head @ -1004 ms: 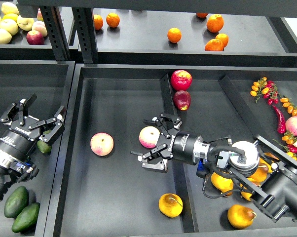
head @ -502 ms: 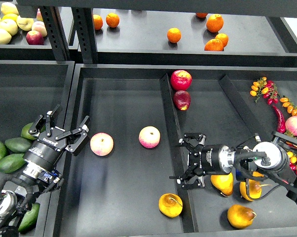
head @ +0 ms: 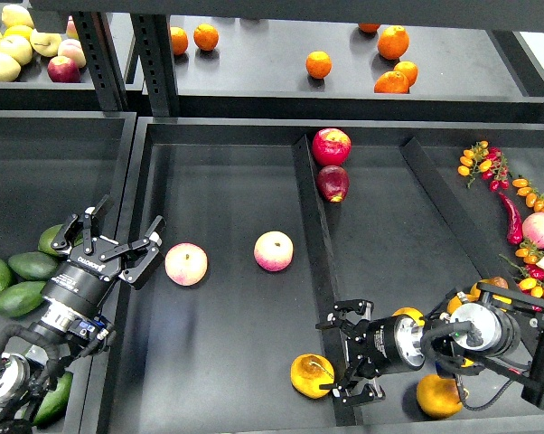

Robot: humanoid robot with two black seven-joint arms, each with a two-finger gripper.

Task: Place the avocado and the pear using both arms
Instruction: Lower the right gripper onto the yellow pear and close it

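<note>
At lower right the right pincer [head: 342, 351] stands spread and empty just beside the pear [head: 311, 375] on the dark surface [head: 227, 362], while at left the left pincer [head: 120, 245] gapes empty near the avocado [head: 21, 298] among green fruit.

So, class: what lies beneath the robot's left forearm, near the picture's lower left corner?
Dark green avocados: four show left of the left arm, and another pokes out below it. Anything more beneath the arm is covered.
</note>
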